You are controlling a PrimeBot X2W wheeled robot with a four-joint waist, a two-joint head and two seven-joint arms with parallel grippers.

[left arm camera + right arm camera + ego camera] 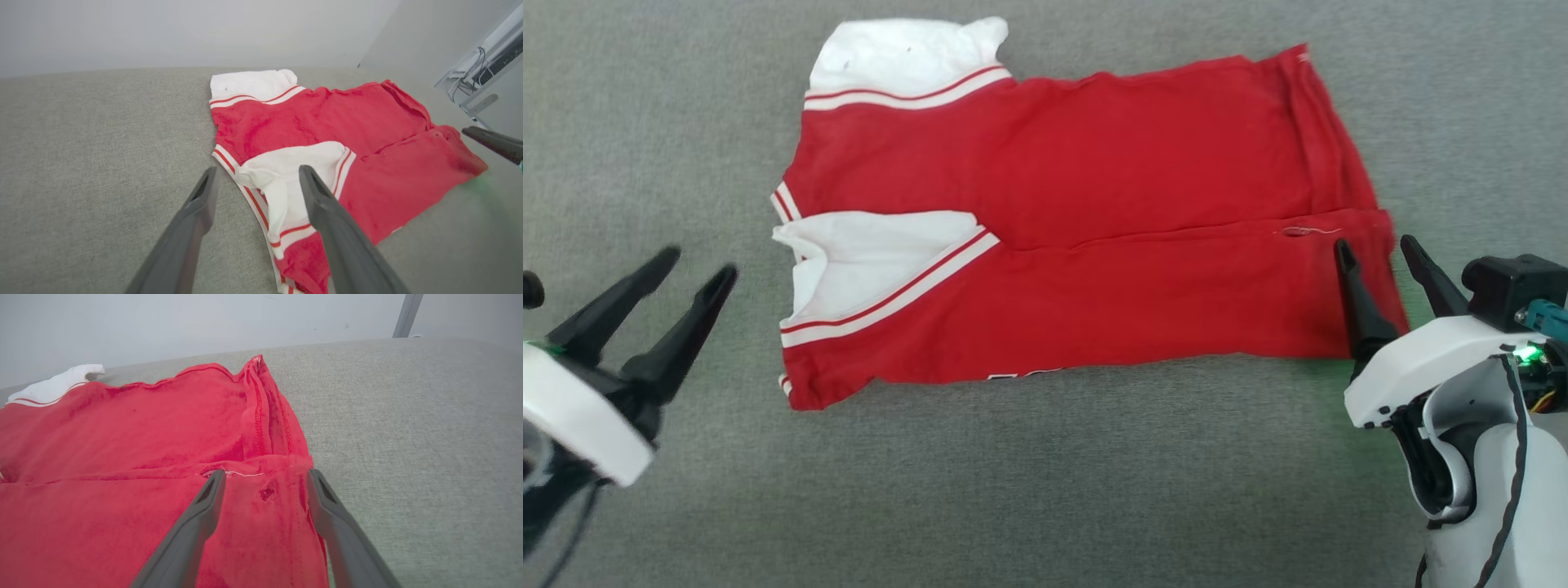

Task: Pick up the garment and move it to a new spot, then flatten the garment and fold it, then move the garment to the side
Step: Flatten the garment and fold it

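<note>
The garment (1094, 212) is a red jersey with white sleeves and red-and-white striped trim. It lies flat on the grey surface, its near long side folded over onto the body, with both sleeves at the left. A sliver of dark lettering peeks out at its near edge. My left gripper (703, 261) stands open just left of the sleeves, apart from the cloth; in the left wrist view my left gripper (257, 173) frames the near white sleeve (286, 167). My right gripper (1372, 245) is open over the garment's right hem corner (269, 494), and nothing is held.
The grey fabric-covered surface (1045, 474) spreads wide on all sides of the garment. A pale wall rises behind it. A white frame with cables (482, 73) stands past the surface's far right in the left wrist view.
</note>
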